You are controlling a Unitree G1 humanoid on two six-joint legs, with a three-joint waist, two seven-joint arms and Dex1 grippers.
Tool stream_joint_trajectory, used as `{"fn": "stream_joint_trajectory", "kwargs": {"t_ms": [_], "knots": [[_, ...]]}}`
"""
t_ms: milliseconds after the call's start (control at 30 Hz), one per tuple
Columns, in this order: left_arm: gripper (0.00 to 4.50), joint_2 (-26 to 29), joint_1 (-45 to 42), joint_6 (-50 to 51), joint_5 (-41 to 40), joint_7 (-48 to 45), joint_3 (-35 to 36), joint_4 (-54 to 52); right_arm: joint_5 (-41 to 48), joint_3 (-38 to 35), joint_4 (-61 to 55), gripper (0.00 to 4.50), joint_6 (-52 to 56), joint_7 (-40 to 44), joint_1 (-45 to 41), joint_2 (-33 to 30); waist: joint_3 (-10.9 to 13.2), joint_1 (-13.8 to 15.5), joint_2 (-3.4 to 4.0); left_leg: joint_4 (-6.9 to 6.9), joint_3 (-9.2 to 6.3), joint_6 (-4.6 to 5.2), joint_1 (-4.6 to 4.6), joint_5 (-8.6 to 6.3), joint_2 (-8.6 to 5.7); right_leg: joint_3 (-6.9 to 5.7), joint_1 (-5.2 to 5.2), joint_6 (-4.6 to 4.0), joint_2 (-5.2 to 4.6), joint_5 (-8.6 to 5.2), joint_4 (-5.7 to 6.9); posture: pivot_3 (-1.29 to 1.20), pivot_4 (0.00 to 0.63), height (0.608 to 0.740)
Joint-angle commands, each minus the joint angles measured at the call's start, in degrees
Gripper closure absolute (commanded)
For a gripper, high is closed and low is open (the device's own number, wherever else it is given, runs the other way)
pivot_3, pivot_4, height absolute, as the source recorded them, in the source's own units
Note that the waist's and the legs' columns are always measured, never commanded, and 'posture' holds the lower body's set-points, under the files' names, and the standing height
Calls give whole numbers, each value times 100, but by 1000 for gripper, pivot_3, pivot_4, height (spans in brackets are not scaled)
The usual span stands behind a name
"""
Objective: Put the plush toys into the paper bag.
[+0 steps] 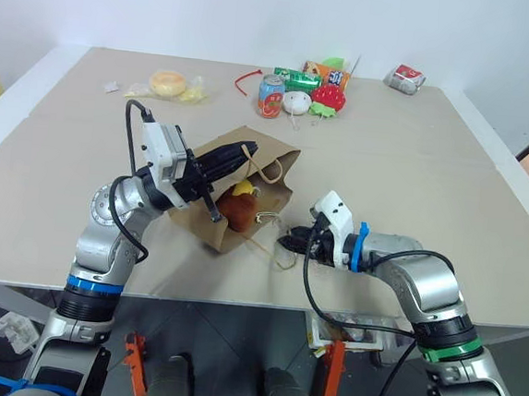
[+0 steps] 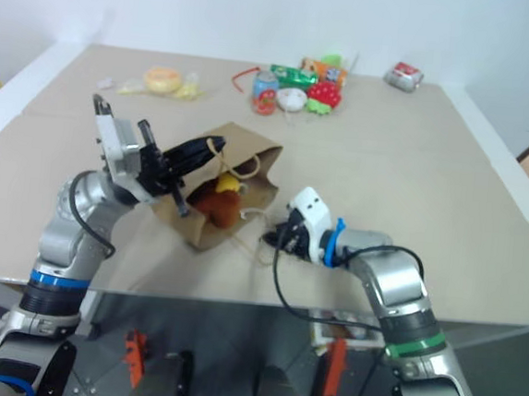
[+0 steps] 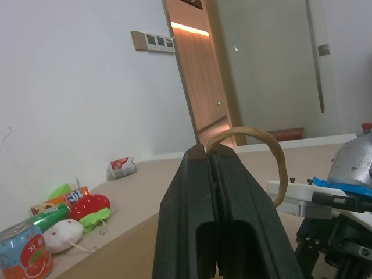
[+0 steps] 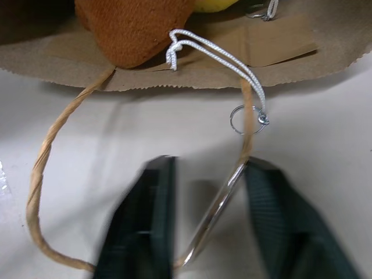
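I saw paper bag (image 1: 247, 183) lying on its side near front of table (image 1: 49, 225), mouth toward table's front edge. Brown furry toy (image 1: 240, 212) and yellow-white egg toy (image 1: 243, 191) sat inside bag mouth, egg just behind brown one. My left gripper (image 1: 235, 163), fingers pressed together, pinched upper cord handle (image 3: 273, 163), holding bag's top edge up. My right gripper (image 4: 206, 226) rested low on table just in front of bag; lower cord handle (image 4: 43, 174) ran between its partly spread fingers, metal key ring (image 4: 241, 119) just beyond. Can (image 1: 271, 96), strawberry plush (image 1: 329, 97), small white plush (image 1: 297, 102) well behind bag.
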Motion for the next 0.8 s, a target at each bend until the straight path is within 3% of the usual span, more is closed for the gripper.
{"fn": "stream_joint_trajectory", "kwargs": {"t_ms": [33, 233, 467, 800], "knots": [[4500, -19, -108, -60, -37, 64, 82, -141, 71, -229, -82, 4454, -181, 158, -131, -85, 0, 0, 0, -1, 0, 0, 0, 0, 0, 0, 0, 1, 1, -1, 0, 0, 150, 740], [4500, -17, -153, 449, -320, 196, 115, -218, 464, -765, -138, 4454, -6, 320, -245, -243, 0, 0, 0, 0, 0, 0, 0, 0, 0, 0, 1, 1, 0, -1, 0, 0, 150, 740], [4500, 112, -462, 2296, -1537, 649, 363, -553, 1859, -1996, -773, 4454, 405, 755, -365, -468, 0, -1, 0, 0, -5, 0, -1, 0, 0, -2, 3, 5, 1, -2, 0, 0, 150, 740], [4500, -160, -1512, 3876, -2090, 2609, 1183, 631, 2802, -2768, -675, 4454, 595, 155, -1090, -280, 0, -5, 0, 4, -14, 1, 5, 1, -1, -3, 10, 6, 4, 3, 0, 0, 150, 740]]}}
